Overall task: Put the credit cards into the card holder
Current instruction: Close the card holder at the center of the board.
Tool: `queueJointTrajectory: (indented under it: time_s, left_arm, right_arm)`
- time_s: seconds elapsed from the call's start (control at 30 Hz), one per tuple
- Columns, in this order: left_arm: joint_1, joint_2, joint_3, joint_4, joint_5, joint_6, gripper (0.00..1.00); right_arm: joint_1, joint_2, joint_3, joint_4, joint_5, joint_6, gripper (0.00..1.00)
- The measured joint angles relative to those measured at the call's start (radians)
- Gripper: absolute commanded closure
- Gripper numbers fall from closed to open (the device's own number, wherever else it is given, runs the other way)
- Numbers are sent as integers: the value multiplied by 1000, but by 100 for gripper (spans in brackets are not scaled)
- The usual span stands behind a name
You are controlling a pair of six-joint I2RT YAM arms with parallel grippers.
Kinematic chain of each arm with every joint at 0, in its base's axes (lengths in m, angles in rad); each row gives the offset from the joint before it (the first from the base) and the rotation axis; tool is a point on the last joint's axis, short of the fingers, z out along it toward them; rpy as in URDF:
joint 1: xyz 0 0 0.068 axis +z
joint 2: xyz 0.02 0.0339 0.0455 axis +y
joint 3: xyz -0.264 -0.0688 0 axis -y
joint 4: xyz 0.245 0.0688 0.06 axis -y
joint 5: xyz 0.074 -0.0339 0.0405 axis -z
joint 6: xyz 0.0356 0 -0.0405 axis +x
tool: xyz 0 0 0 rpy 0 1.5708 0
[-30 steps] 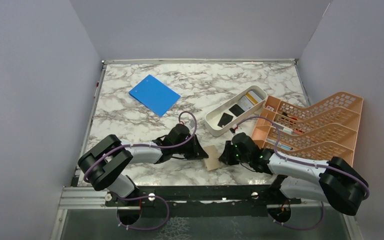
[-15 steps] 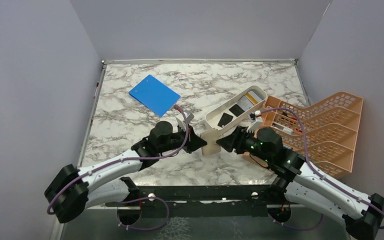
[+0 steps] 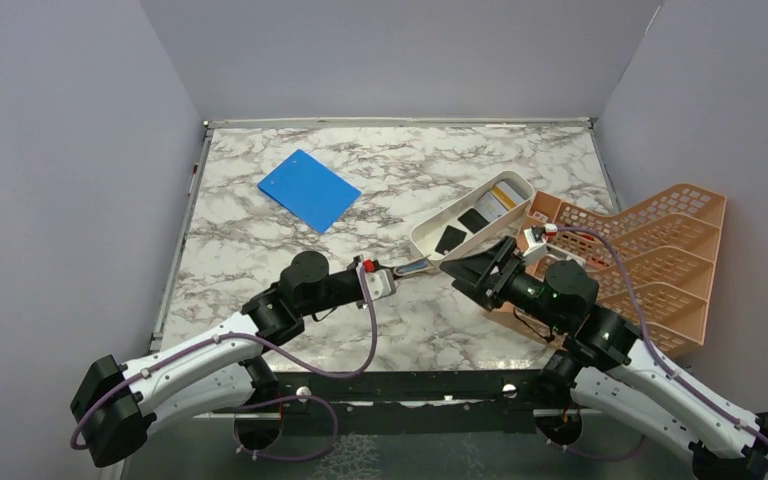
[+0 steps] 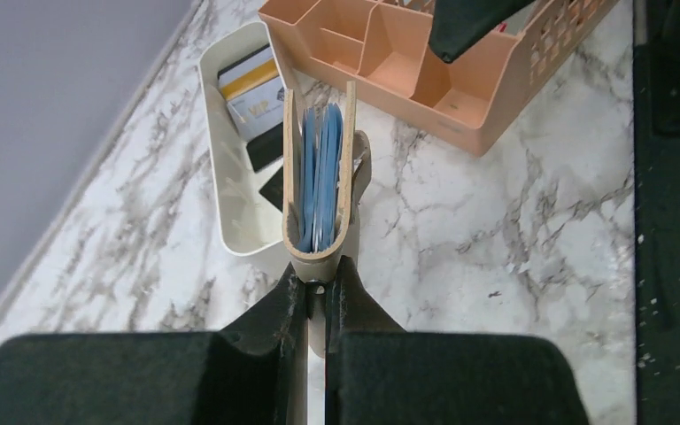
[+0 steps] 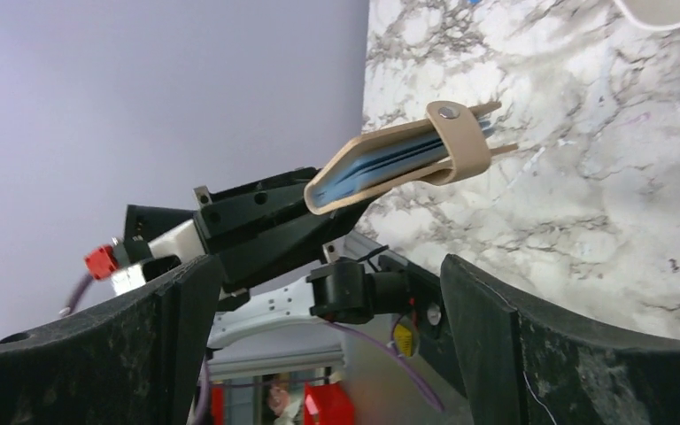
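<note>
Left fingers clamped together on the folded end of the tan holder, which is carried clear of the counter, its mouth pointing away from the arm. Light blue card sleeves sit between its two walls, and a strap with a snap stud crosses the mouth. Right fingers spread wide apart, just beside the holder's mouth and not touching it. Behind them, a white tray holds black cards and striped cards. Orange rack at right; blue board at rear left.
</note>
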Motion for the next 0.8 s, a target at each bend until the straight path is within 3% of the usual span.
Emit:
queueJointTrajectory:
  time_s: [0.1, 0.27, 0.4, 0.47, 0.57, 0.67, 0.77, 0.8]
  left_arm:
    - [-18, 2, 0, -11, 0, 154, 100]
    - [-58, 18, -2, -17, -2, 340, 100]
    - [-95, 20, -17, -18, -12, 451, 100]
    - [-108, 19, -30, -17, -25, 489, 100]
    - [-117, 12, -52, -3, -51, 535, 100]
    - [-124, 12, -60, 16, -95, 548, 85]
    - [-127, 16, -60, 27, -128, 528, 59]
    - [-130, 17, -60, 27, -141, 501, 55]
  right_arm:
    - [0, 21, -3, 16, -18, 66, 1]
    - [0, 154, -4, 59, -66, 130, 18]
    - [0, 227, -33, 126, -98, 148, 53]
    - [0, 237, -50, 156, -105, 142, 77]
    - [-1, 241, -69, 181, -105, 136, 98]
    - [-1, 240, -80, 204, -99, 117, 99]
    - [-1, 238, -108, 257, -90, 97, 99]
    - [-1, 238, -122, 280, -89, 85, 99]
